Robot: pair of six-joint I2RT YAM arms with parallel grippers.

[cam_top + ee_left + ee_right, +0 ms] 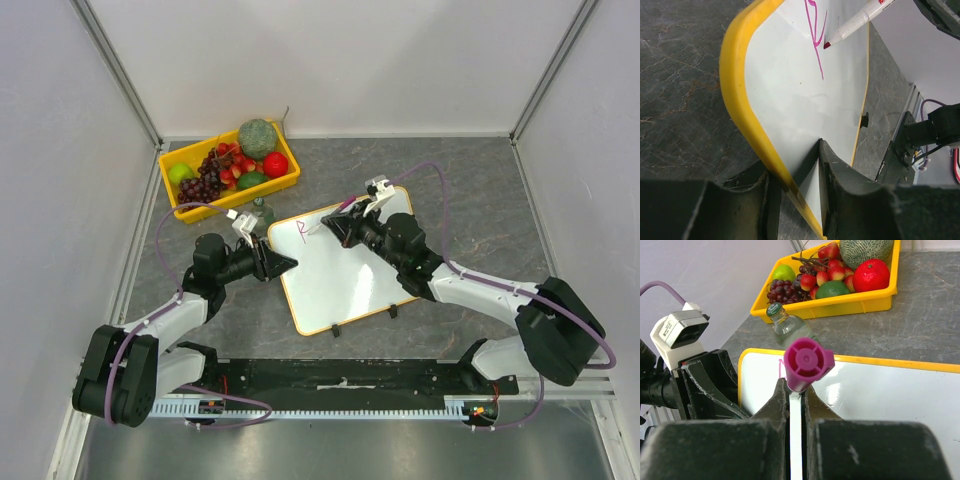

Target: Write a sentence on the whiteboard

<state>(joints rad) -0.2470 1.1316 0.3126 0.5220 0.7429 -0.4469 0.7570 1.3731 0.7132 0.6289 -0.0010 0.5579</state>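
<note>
The whiteboard (340, 285), white with a thin yellow frame, stands tilted mid-table with two black feet on its near edge. One pink letter, like an "R" (301, 230), stands at its far left corner; it also shows in the left wrist view (815, 35). My left gripper (285, 263) is shut on the board's left yellow edge (747, 125). My right gripper (340, 225) is shut on a white marker with a magenta end (807, 362). The marker tip (826, 45) rests at the board beside the letter.
A yellow tray (235, 198) of fruit stands at the back left. A small clear bottle with a green cap (262, 212) stands between the tray and the board's far edge, close to my left gripper. Grey walls enclose the table on three sides.
</note>
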